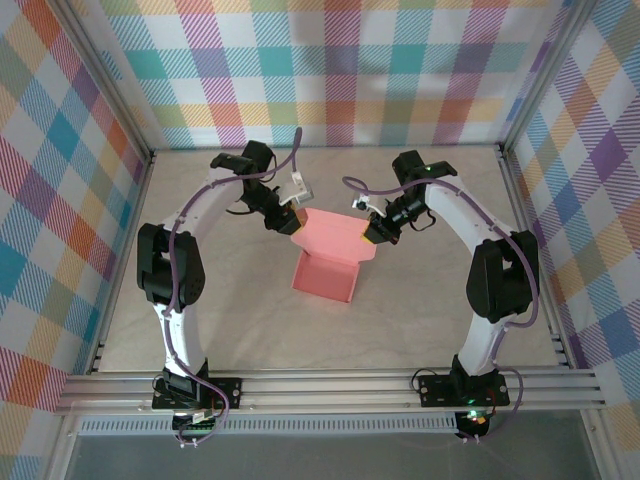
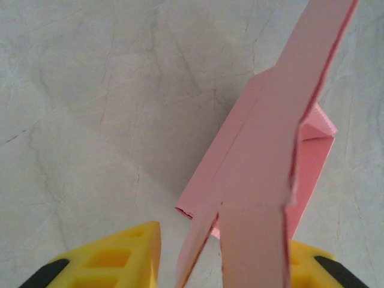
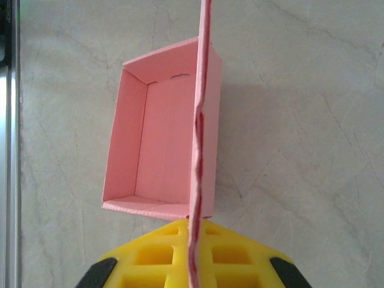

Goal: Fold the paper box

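Note:
The salmon-pink paper box (image 1: 325, 265) sits mid-table, partly formed: an open tray (image 3: 162, 138) with walls, and a wide panel lifted above its far side. My right gripper (image 1: 368, 238) is shut on the right end of that panel. In the right wrist view the card runs edge-on through the closed yellow jaws of the right gripper (image 3: 195, 240). My left gripper (image 1: 293, 222) is at the panel's left end. Its yellow fingers (image 2: 120, 252) stand apart around a hanging flap of the paper box (image 2: 270, 150), with a clear gap on the left side.
The marble-look table (image 1: 200, 300) is ringed by checked cloth walls (image 1: 60, 200) on an aluminium frame. A metal rail (image 1: 330, 385) runs along the near edge by the arm bases. Open tabletop lies on both sides of the box.

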